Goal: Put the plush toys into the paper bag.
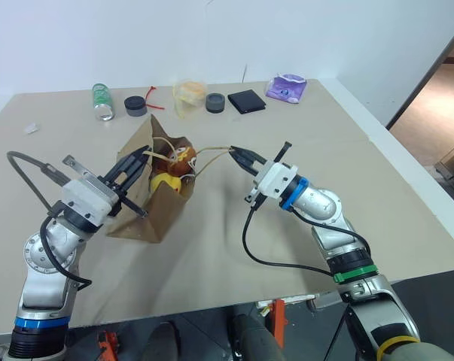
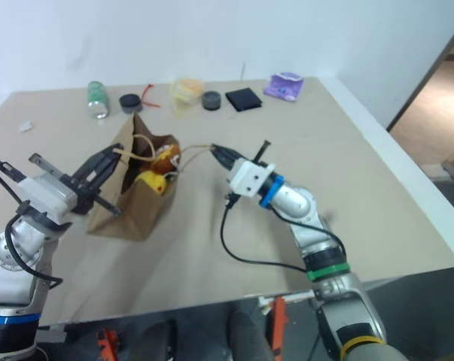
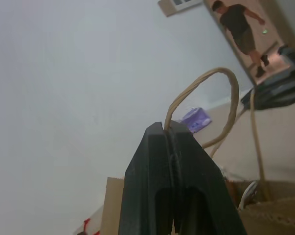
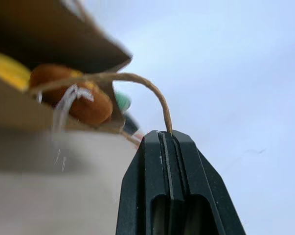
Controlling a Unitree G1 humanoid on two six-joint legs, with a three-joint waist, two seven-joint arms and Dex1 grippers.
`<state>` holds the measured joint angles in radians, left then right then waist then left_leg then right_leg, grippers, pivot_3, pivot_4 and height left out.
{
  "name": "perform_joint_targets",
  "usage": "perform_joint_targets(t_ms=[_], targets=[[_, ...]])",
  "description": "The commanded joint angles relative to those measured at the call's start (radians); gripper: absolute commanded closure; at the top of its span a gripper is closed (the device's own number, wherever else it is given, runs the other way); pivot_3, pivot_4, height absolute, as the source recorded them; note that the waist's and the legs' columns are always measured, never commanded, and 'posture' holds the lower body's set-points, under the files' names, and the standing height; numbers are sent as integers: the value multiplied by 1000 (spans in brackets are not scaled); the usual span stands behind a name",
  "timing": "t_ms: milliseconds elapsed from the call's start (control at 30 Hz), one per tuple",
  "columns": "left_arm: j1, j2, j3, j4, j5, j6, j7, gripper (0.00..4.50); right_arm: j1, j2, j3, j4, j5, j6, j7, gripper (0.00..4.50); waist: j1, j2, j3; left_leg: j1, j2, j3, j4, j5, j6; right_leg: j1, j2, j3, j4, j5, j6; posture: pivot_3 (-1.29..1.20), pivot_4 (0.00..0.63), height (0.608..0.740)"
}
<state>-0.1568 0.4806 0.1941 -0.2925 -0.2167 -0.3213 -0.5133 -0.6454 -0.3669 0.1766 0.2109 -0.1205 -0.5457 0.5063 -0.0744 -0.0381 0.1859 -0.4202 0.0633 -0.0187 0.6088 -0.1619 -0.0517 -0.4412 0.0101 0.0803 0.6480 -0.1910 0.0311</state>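
Observation:
The brown paper bag (image 1: 141,197) sits on the table (image 1: 234,241), tilted, with its mouth opened toward the right. Inside the mouth I see two plush toys: a brown-orange one (image 1: 179,159) and a yellow one (image 1: 165,182) just below it. My left gripper (image 1: 144,155) is at the bag's left rim, shut on one cord handle (image 3: 220,78), which loops up from its closed fingertips. My right gripper (image 1: 235,153) is to the right of the bag, shut on the other handle (image 1: 211,150), and that cord runs taut from the bag to its tips (image 4: 166,137).
Along the table's far edge lie a green can (image 1: 102,101), two black round pieces (image 1: 135,105) (image 1: 215,101), a crumpled yellow wrapper (image 1: 189,94), a flat black square (image 1: 246,101) and a purple-white packet (image 1: 286,88). The table's right edge (image 1: 407,169) drops off. A person (image 3: 240,24) stands far off in a doorway.

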Motion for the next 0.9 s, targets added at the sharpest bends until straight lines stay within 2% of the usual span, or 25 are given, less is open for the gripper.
perform_joint_targets(t_ms=[33,233,467,500,567,667,700,733,767,800,867,900], targets=[[-2,-6,54,8,-18,10,41,4500,-30,-1,-15,-106,32,-12,7,4451,0,0,0,0,0,0,0,0,0,0,0,0,0,0,0,0,150,740],[23,-24,128,55,-29,37,107,4500,-6,24,28,-181,36,26,29,4451,0,0,0,0,0,1,1,0,0,0,0,1,0,1,0,0,150,740],[62,-34,122,30,-10,69,136,4500,10,33,71,-192,62,108,99,4451,1,0,0,0,0,1,1,0,0,1,0,1,0,1,1,0,150,740],[66,-37,120,24,-8,70,140,4500,9,34,68,-191,64,111,101,3979,1,0,0,0,0,1,1,0,0,1,0,1,0,1,1,0,150,740],[72,-42,119,14,-2,73,150,4500,1,38,62,-190,77,121,111,3430,2,0,0,0,0,1,1,0,0,0,0,1,0,1,1,0,150,740],[79,-45,119,4,5,77,161,4500,-15,48,50,-191,97,134,113,2002,2,0,0,0,0,1,1,0,0,0,0,1,0,1,0,0,150,740],[82,-46,119,-1,7,79,163,4069,-21,52,43,-194,107,131,110,1459,2,0,0,1,0,1,1,0,0,0,0,1,0,1,0,0,150,740],[86,-46,119,-4,7,81,164,3928,-26,55,37,-197,115,128,109,1110,1,0,0,1,0,1,1,0,0,0,0,1,0,1,0,0,150,740],[91,-46,119,-10,5,83,165,3593,-29,55,36,-201,124,129,115,593,1,0,0,1,0,1,1,0,0,0,0,1,0,1,0,0,150,740],[96,-46,120,-16,1,87,165,3098,-31,53,36,-204,136,134,127,112,1,0,0,0,0,1,1,0,0,0,0,1,0,1,0,0,150,740],[104,-46,123,-34,-16,101,163,2320,-28,46,33,-202,158,151,147,0,1,0,0,0,0,1,1,0,0,0,0,1,0,1,0,0,150,740],[109,-47,124,-45,-26,109,162,1723,-25,45,27,-199,173,163,152,0,1,0,0,0,0,1,1,0,0,0,0,1,0,1,0,0,150,740]])
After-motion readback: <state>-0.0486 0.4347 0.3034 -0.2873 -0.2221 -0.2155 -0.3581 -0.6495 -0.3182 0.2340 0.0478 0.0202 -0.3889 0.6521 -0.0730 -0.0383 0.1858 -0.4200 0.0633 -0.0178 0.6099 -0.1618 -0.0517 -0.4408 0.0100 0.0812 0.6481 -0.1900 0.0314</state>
